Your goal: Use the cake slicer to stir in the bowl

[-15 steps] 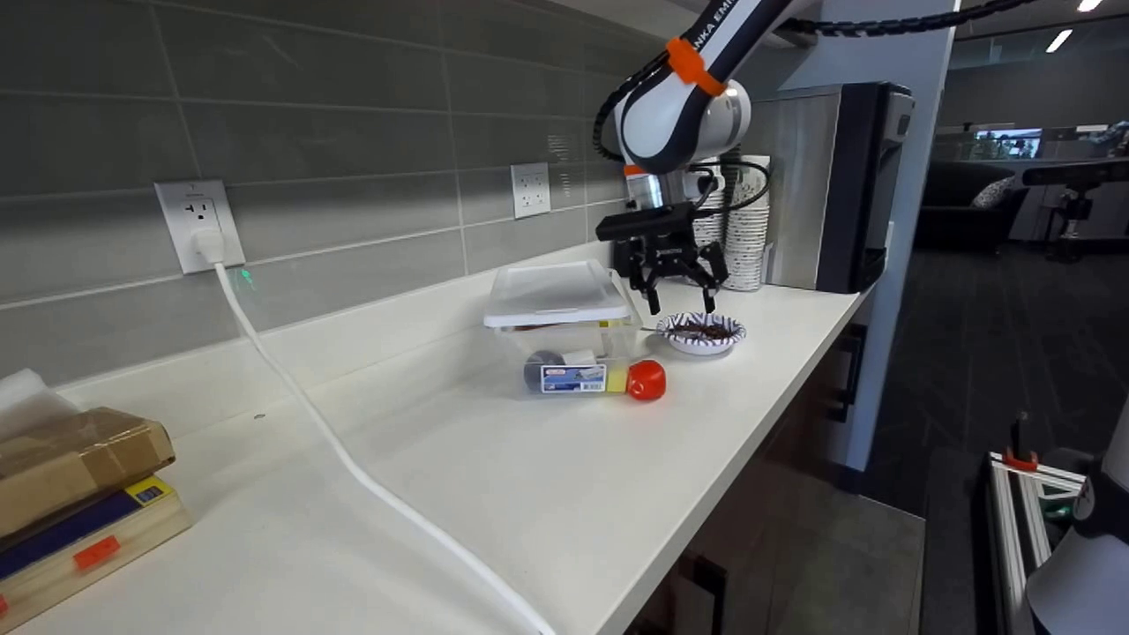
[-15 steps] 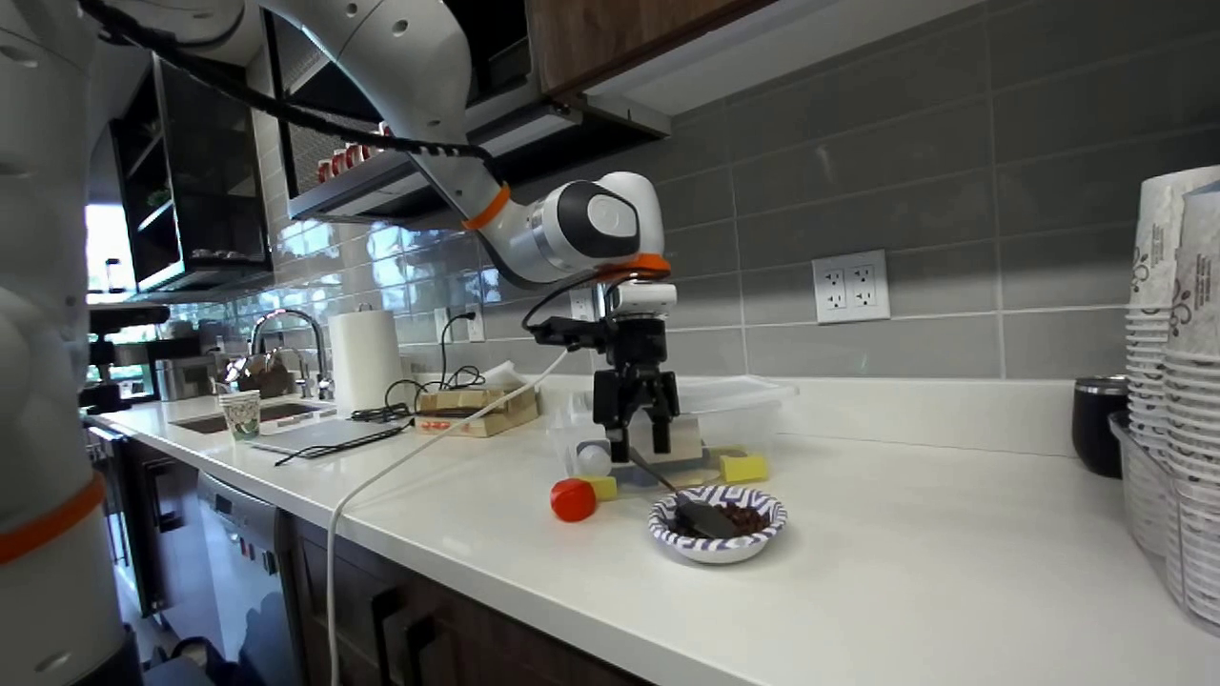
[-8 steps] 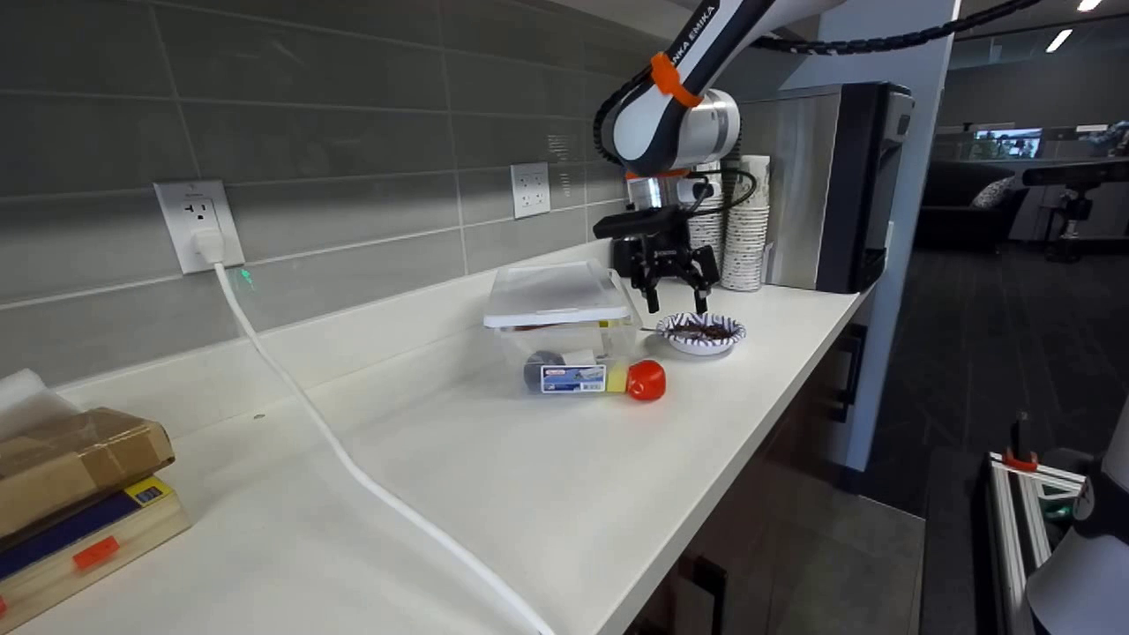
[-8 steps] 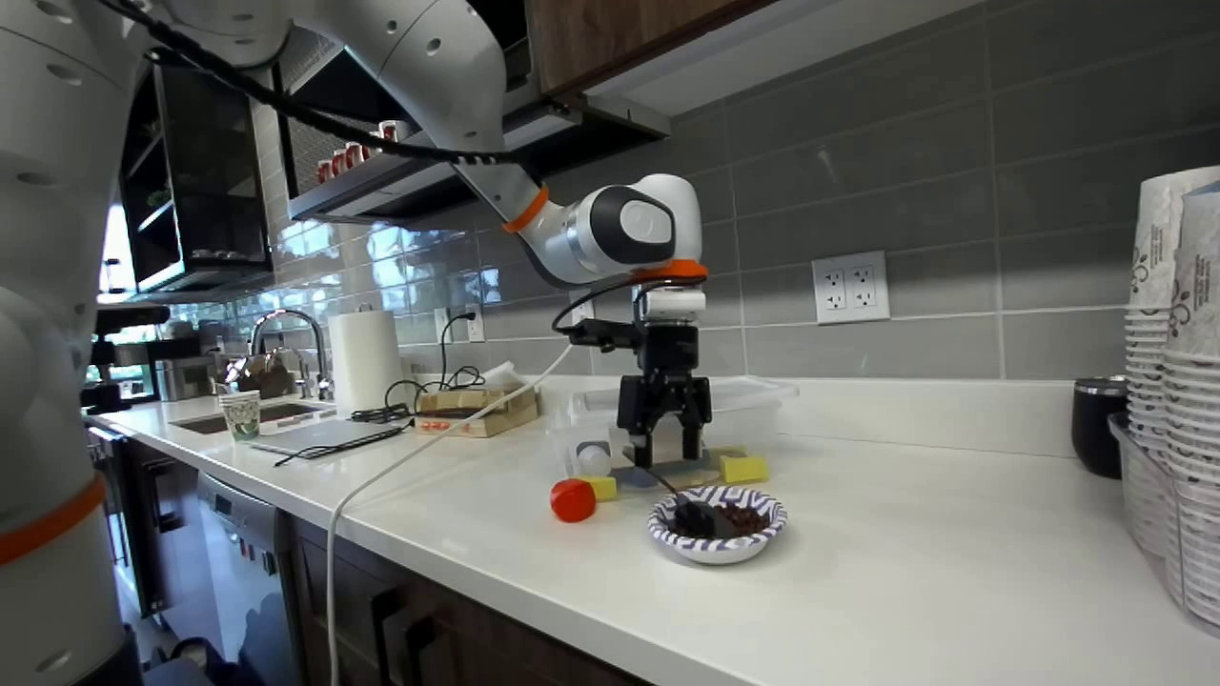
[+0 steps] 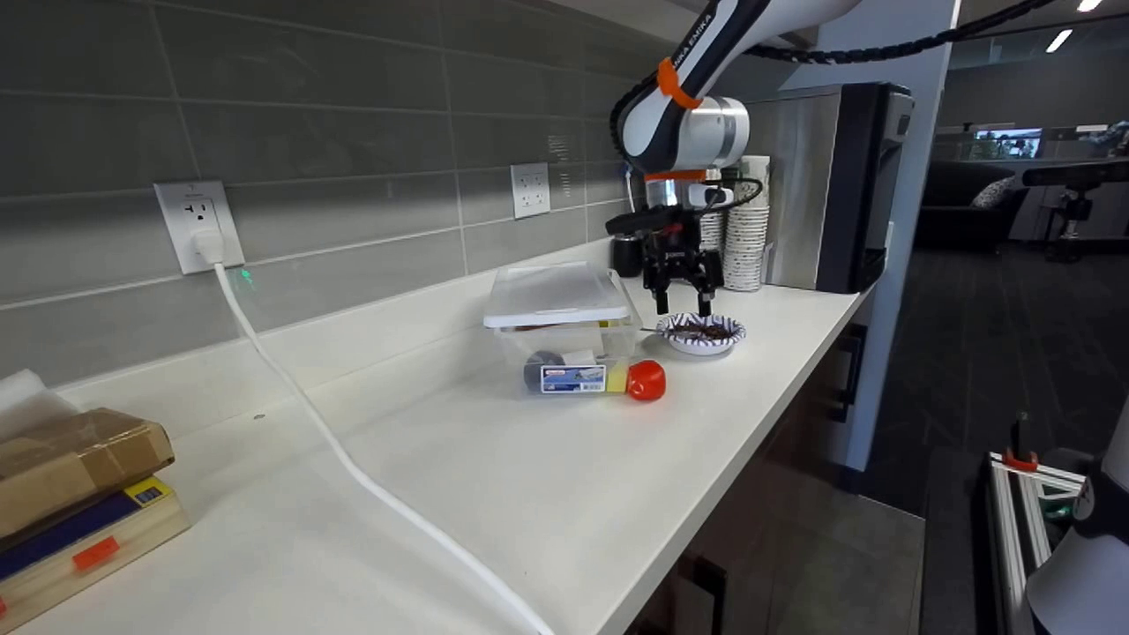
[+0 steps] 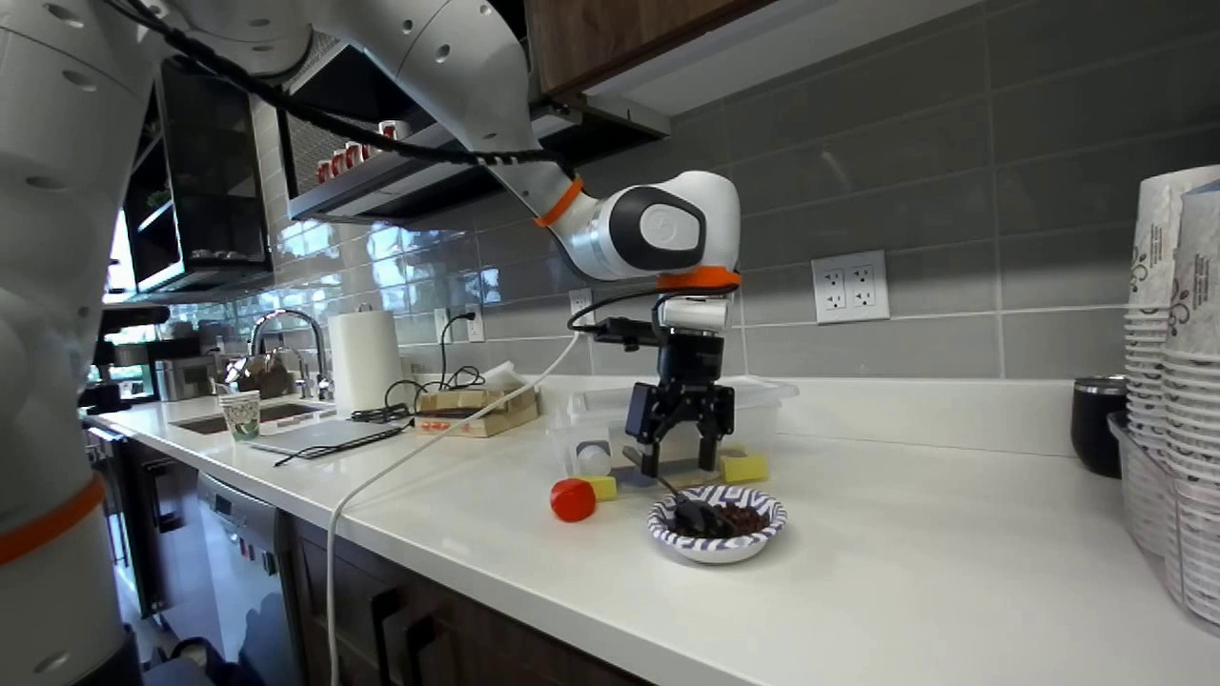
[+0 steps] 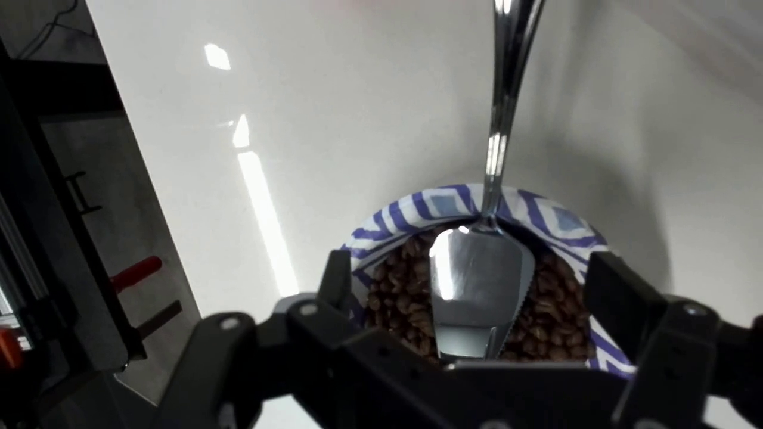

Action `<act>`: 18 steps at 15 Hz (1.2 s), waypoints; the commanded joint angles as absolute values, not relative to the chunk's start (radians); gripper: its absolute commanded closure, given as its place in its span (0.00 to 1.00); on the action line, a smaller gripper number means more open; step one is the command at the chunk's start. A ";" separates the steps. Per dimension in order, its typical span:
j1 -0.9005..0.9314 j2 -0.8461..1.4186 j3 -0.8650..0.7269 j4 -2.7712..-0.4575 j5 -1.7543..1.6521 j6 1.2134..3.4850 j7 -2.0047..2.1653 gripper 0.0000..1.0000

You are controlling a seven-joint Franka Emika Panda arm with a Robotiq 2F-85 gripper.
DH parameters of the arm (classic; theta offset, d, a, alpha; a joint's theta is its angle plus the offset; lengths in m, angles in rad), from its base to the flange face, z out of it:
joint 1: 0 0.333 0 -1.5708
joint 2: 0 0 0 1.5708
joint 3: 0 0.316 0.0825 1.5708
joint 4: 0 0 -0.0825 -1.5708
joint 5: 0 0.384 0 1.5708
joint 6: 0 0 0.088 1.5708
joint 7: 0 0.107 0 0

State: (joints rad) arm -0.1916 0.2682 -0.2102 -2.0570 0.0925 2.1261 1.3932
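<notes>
Nearest in the wrist view, along the bottom of the frame, one gripper (image 7: pixel 470 283) has its two fingers (image 7: pixel 623 298) spread wide and free. Beyond them comes one cake slicer (image 7: pixel 477 274): its blade shows between the fingers at lower middle, its handle running up to the top edge. Under the blade are brown beans (image 7: pixel 554 325), too many to count, in one round bowl (image 7: pixel 411 211) with a blue-and-white rim that the slicer crosses.

In an exterior view, two stacks of paper cups (image 6: pixel 1151 372) stand close at the right edge. Farther in, the bowl sits on the white counter (image 6: pixel 905 572) just below and right of centre, the slicer's handle leaning out toward the upper left. One red ball (image 6: pixel 573 499) lies left of the bowl. Behind, two yellow blocks (image 6: pixel 744 468) show, one to either side of the gripper, at one translucent box (image 6: pixel 762 395); whether inside it cannot be told. One black tumbler (image 6: pixel 1096 429) stands near the right edge. On the tiled wall (image 6: pixel 905 210), right of centre, is one white outlet plate (image 6: pixel 851 288) with four sockets. Farther off, at left, stand one paper towel roll (image 6: pixel 367 360) and one lone cup (image 6: pixel 240 416).
</notes>
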 commanded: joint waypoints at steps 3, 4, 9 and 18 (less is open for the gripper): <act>-0.195 0.294 -0.202 -2.016 0.210 2.077 1.355 0.00; -0.195 0.297 -0.200 -2.014 0.225 2.076 1.349 0.00; -0.193 0.304 -0.185 -2.029 0.306 2.097 1.310 0.00; -0.187 0.315 -0.171 -2.043 0.378 2.104 1.262 0.00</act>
State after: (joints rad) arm -0.1907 0.3129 -0.1743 -2.0457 0.3371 2.1107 1.2911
